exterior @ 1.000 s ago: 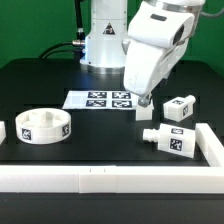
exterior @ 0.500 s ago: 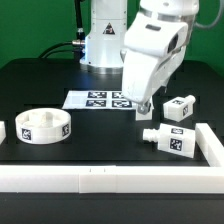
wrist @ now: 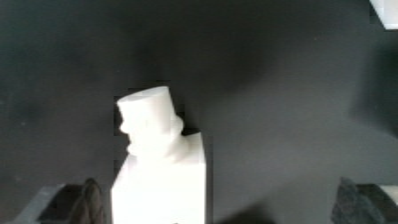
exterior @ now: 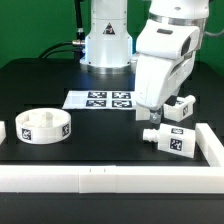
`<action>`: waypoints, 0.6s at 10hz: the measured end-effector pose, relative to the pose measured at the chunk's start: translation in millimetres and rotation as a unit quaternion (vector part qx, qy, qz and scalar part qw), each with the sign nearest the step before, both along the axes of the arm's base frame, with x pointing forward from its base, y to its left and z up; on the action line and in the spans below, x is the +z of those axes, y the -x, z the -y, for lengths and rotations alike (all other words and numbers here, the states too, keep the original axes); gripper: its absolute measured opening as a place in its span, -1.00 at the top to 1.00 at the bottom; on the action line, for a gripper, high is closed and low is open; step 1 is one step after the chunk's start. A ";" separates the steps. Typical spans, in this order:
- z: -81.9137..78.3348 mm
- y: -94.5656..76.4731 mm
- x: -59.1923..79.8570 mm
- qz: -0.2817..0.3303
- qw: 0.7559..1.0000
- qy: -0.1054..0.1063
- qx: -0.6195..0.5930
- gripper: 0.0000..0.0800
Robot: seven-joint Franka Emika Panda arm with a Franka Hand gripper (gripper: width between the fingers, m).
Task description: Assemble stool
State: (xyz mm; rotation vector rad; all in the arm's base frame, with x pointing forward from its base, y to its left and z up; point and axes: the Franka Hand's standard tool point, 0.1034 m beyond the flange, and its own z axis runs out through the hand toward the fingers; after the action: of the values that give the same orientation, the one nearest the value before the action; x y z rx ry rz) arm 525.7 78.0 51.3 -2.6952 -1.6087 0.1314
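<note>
The round white stool seat [exterior: 45, 125] lies on the black table toward the exterior view's left. Two white tagged legs rest on the exterior view's right, one farther back [exterior: 178, 108] and one nearer the front [exterior: 168, 140]. My gripper [exterior: 151, 115] hangs open just above the table between them, close to the front leg's narrow end. The wrist view looks down on a white leg [wrist: 160, 155], its narrow end pointing away from the gripper [wrist: 222, 205]. The leg lies below the open jaws, close to one fingertip [wrist: 71, 200]. Nothing is gripped.
The marker board [exterior: 100, 100] lies flat in front of the robot base [exterior: 105, 40]. A long white border rail [exterior: 100, 178] runs along the front and turns up the exterior view's right side [exterior: 212, 148], close to the front leg.
The arm has swung toward the exterior view's right, from beside the marker board to over the two legs. The jaws stayed open. No part has moved.
</note>
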 end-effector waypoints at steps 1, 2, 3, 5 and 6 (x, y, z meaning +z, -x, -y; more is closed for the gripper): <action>0.0 0.2 -0.2 0.000 1.000 0.000 0.000 -0.62; 0.0 0.2 -0.4 0.000 1.000 0.000 0.000 -0.62; -0.1 -0.7 -0.9 0.000 1.000 0.000 0.000 -0.62; -16.3 -22.3 -10.7 0.029 0.999 -0.014 -0.007 -0.62; -20.7 -23.8 -17.1 0.046 0.999 -0.023 0.004 -0.62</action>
State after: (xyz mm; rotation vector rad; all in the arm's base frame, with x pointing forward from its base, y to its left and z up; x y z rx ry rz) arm 549.6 98.7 34.1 -2.6984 -1.6238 -0.0282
